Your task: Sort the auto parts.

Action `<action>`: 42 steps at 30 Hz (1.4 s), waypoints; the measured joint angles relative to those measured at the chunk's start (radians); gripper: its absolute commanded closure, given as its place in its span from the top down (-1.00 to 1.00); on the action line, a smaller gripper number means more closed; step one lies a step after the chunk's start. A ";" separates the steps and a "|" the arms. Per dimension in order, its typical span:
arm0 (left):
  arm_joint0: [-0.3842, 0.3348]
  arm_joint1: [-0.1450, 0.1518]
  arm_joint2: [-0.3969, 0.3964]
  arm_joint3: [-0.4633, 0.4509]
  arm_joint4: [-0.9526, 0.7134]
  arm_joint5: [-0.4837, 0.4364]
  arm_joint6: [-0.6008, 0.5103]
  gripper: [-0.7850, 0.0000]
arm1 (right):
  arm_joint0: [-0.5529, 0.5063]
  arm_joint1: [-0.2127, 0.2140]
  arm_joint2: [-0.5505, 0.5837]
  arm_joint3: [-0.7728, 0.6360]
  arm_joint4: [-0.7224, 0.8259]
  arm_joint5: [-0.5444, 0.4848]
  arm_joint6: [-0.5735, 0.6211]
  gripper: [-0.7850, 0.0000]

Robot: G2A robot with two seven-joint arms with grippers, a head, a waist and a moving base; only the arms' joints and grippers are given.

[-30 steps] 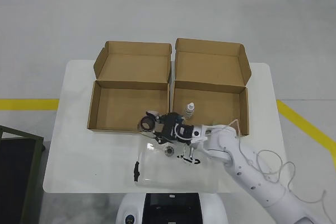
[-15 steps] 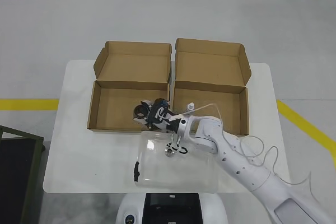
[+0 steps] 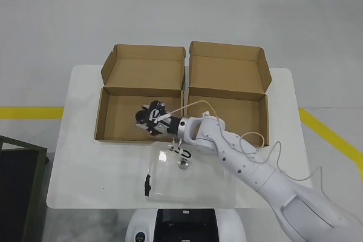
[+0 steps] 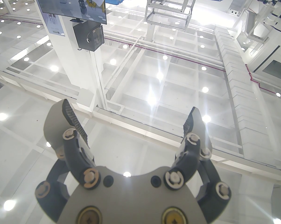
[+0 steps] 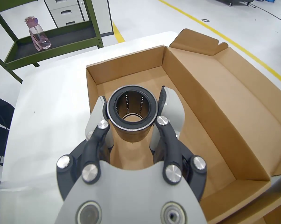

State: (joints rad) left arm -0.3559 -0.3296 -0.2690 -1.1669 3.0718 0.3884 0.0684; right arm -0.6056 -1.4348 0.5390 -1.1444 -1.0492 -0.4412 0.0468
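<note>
The right arm is extending across the white counter (image 3: pixel 88 172), and its right claw (image 3: pixel 147 115) is gripping a dark cylindrical part (image 3: pixel 143 116) over the inside of the left cardboard box (image 3: pixel 116 124), near that box's middle. The right cardboard box (image 3: pixel 233 116) is sitting just beside it, and both are standing open with their lids folded back. A clear plastic sheet (image 3: pixel 196 184) is lying on the counter's near edge, with a small metal part (image 3: pixel 183 163) resting on it and a small black piece (image 3: pixel 147 184) sitting at its left edge.
</note>
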 measured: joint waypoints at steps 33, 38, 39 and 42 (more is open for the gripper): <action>0.000 0.000 0.000 0.000 0.000 0.000 0.000 1.00 | 0.119 -0.186 -0.065 0.367 -0.003 -0.057 0.017 1.00; 0.000 0.000 0.000 0.000 0.000 0.000 0.000 1.00 | 0.120 -0.189 -0.045 0.359 -0.009 -0.070 0.019 1.00; 0.000 0.000 0.000 0.000 0.000 0.000 0.000 1.00 | 0.119 -0.189 -0.041 0.353 -0.011 -0.072 0.019 1.00; 0.000 0.000 0.000 0.000 0.000 0.000 0.000 1.00 | 0.119 -0.185 -0.023 0.316 -0.026 -0.069 0.004 1.00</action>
State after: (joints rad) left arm -0.3560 -0.3296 -0.2690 -1.1669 3.0718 0.3884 0.0684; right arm -0.4868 -1.6195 0.5161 -0.8285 -1.0754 -0.5100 0.0510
